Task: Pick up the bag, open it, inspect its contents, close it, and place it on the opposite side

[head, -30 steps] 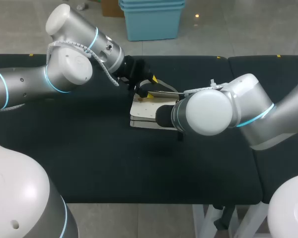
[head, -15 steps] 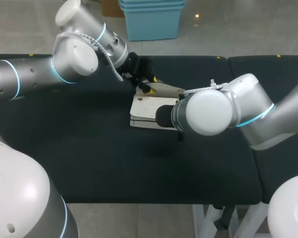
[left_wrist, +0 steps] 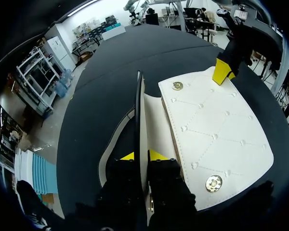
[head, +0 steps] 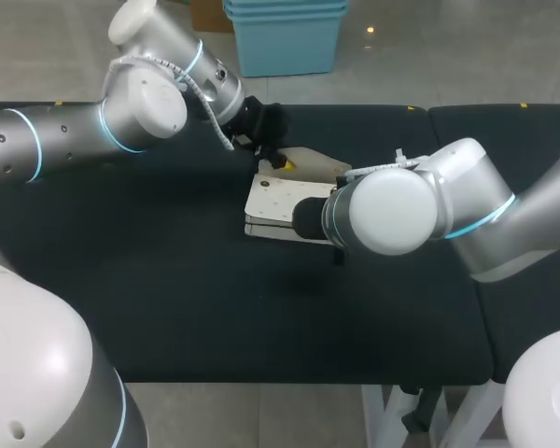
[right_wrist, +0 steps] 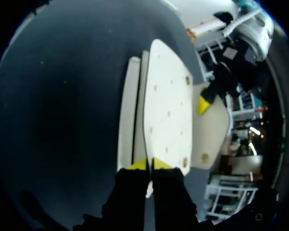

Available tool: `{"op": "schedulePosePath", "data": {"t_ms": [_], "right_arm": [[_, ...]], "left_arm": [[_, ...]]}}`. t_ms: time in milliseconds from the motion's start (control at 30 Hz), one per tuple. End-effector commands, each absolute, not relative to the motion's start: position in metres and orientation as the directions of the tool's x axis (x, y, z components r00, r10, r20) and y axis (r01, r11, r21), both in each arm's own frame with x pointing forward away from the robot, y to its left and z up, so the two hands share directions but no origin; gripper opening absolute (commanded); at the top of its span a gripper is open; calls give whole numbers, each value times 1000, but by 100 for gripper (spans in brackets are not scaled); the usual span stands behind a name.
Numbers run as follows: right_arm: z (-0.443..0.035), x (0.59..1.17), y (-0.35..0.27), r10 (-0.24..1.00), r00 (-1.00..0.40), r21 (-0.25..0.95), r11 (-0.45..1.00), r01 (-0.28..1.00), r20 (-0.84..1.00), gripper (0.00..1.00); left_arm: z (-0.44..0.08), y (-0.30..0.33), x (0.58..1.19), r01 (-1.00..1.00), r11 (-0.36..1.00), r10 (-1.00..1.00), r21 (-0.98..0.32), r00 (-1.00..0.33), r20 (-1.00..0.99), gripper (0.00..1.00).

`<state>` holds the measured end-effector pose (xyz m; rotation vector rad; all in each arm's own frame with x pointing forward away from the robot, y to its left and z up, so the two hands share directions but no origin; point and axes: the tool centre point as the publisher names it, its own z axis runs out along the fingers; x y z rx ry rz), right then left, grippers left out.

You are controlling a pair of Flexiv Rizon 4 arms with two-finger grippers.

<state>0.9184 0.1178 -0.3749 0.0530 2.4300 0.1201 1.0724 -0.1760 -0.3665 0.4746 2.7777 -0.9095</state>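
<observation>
Left gripper (left_wrist: 142, 155) is pinching the raised flap (head: 313, 164) of the single white bag (head: 273, 201). Right gripper (right_wrist: 150, 164) is clamping the bag's opposite edge. The bag is lying mid-table (head: 168, 308), with bare dark surface stretching wide around it.

Smooth quilted cream leather-look bag (left_wrist: 216, 139) with shiny metal snaps (left_wrist: 213, 182); matt black cloth table (head: 168, 280)

Black cloth tabletop (head: 168, 308) open to L & front of white quilted flap bag (head: 275, 198): room to pass there. Far side blocked: L end effector (left_wrist: 140, 155) clamps flap edge, silver L arm (head: 140, 103) slants in above. R side blocked by bulky silver R arm (head: 401, 210), R end effector (right_wrist: 149, 164) pinching bag's edge.
</observation>
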Motion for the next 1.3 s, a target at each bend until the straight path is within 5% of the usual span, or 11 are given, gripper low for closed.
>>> {"op": "schedulePosePath", "data": {"t_ms": [33,633,667,767,1300], "right_arm": [[-370,913,117,72,-757,115,993,-4,-650,100],[-290,896,109,77,-779,104,994,16,-623,100],[-286,897,107,78,-776,109,994,12,-625,55],[-282,902,105,75,-776,109,994,7,-626,0],[-255,931,104,13,-838,97,994,-47,-545,0]], "left_arm": [[-364,-173,1074,356,751,240,-556,-932,-273,0],[-343,-167,1076,327,746,184,-580,-938,-293,0],[-343,-167,1076,327,746,184,-580,-938,-293,0],[-343,-167,1076,327,746,184,-580,-938,-293,0],[-271,-165,1049,381,732,161,-565,-902,-400,0]]}}
